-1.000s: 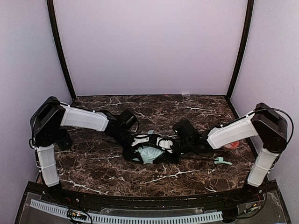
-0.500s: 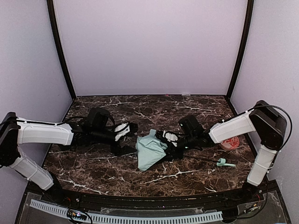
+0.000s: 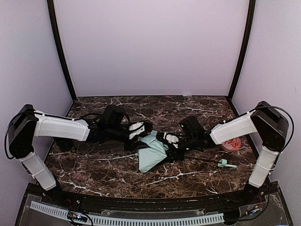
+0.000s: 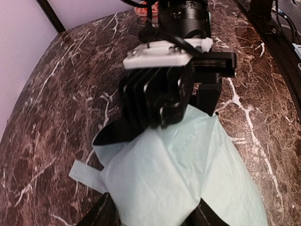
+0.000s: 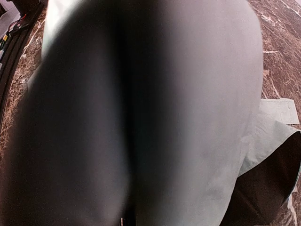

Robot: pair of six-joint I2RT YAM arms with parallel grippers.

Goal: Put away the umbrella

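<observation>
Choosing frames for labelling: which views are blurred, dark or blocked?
Right wrist: the umbrella fills the frame, blurred, with a dark band down the middle. Left wrist: sharp, evenly lit. Top: clear, soft light, no glare.

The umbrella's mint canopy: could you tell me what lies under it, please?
Black lining peeks out at the umbrella's edge, resting on the marble table; anything beneath its middle is covered.

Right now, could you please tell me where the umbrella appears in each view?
Top external: umbrella at mid-table.
Left wrist: mint fabric fills the lower centre.
Right wrist: it fills almost the whole frame, blurred.
Shared landmark: the marble table, seen in all three.
</observation>
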